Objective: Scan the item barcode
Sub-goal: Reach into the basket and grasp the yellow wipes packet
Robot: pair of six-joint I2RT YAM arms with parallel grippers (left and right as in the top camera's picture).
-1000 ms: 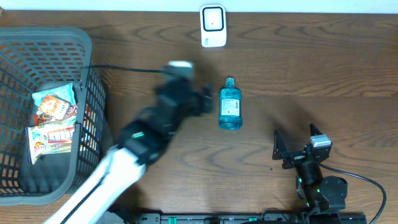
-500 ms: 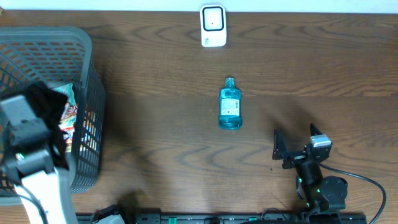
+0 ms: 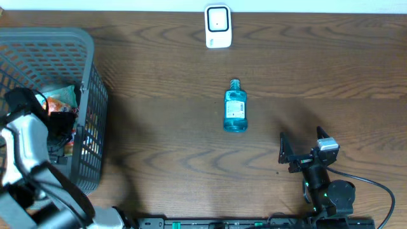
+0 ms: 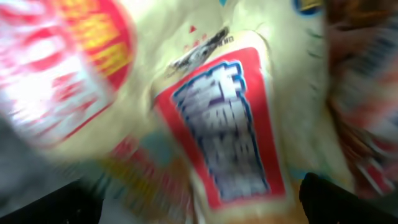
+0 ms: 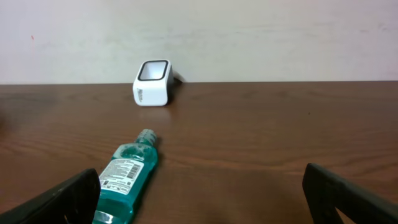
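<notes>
A blue bottle (image 3: 234, 109) is seen lying on its side near the middle of the wooden table (image 3: 159, 152), its cap pointed toward the white scanner (image 3: 217, 27) that stands at the far edge. The bottle and the scanner are set well apart, and neither is touched by an arm. The left gripper (image 3: 62, 124) is lowered inside the grey basket (image 3: 51, 33) at the left side of the table, above the snack packets kept there. In the left wrist view a cream packet with a red and blue label (image 4: 224, 130) fills the frame, heavily blurred, and the dark fingers (image 4: 348, 202) are seen only at the bottom corners, spread as wide as they go. Nothing is clamped between them; whether the packet is touched by the fingertips cannot be told through the blur. The right gripper (image 3: 302, 146) is parked near the front edge on the right, well away from the bottle, with a black cable (image 3: 375, 184) trailing behind its arm. Its fingers (image 5: 65, 198) are likewise held fully apart and nothing is held. From the right wrist view the bottle is seen ahead and to the left, label up, with the scanner beyond it.
</notes>
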